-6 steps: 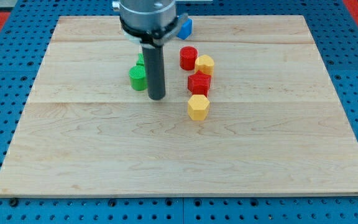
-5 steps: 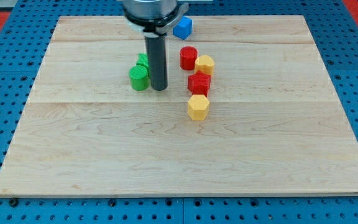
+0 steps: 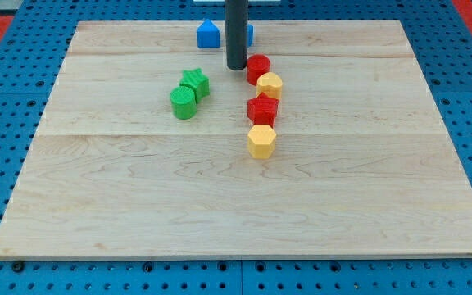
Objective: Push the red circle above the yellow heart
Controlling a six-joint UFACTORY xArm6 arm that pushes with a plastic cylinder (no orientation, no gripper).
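The red circle (image 3: 258, 67) sits on the wooden board (image 3: 138, 205), just above and slightly left of the yellow heart (image 3: 270, 85), touching it. My tip (image 3: 236, 66) stands right at the red circle's left side, touching or nearly touching it. The rod rises out of the view's top.
A red block (image 3: 262, 109) and a yellow hexagon (image 3: 261, 141) lie below the heart. A green star (image 3: 195, 81) and green circle (image 3: 183, 103) lie to the left. Two blue blocks, one (image 3: 208, 34) left of the rod and one (image 3: 249, 34) partly hidden behind it, sit near the top edge.
My tip has moved up and right, from beside the green blocks to the red circle's left side. The red circle has shifted right and slightly up, now above and slightly left of the yellow heart.
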